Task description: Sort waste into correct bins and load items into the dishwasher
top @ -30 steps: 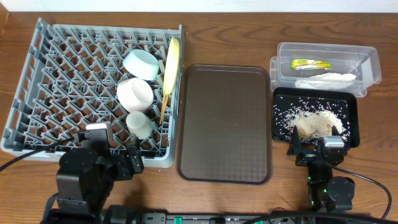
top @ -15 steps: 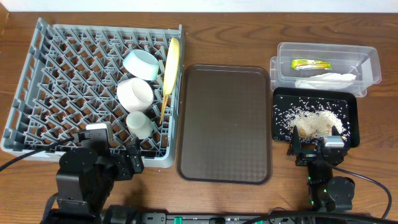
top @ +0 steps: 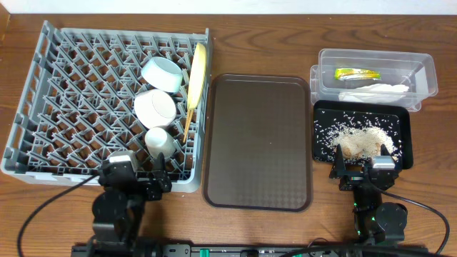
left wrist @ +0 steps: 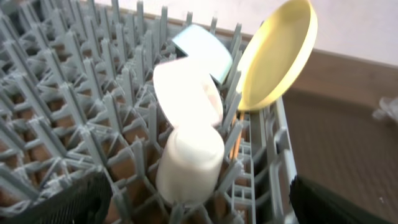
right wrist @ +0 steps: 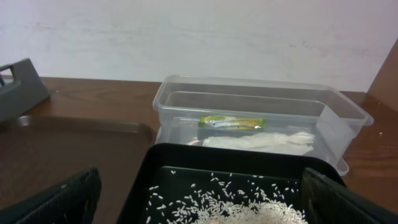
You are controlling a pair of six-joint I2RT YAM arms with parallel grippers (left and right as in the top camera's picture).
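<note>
Brown wooden counter (top: 271,43) carries the grey dish rack (top: 71,93) at left. Along its right side stand the yellow plate (top: 198,71) on edge, the light blue bowl (top: 161,73), white bowl (top: 156,107), white cup (top: 158,141) and chopsticks (top: 188,121). Beside it lies a brown serving tray (top: 258,139). At right, the clear tub (top: 421,71) holds the snack wrapper (top: 357,73) and tissue (top: 375,91), and the black tray (top: 403,118) holds the rice crumbs (top: 360,139). The left gripper (top: 136,178) sits at the rack's near edge and the right gripper (top: 363,171) at the black tray's. Both are spread wide, holding nothing.
</note>
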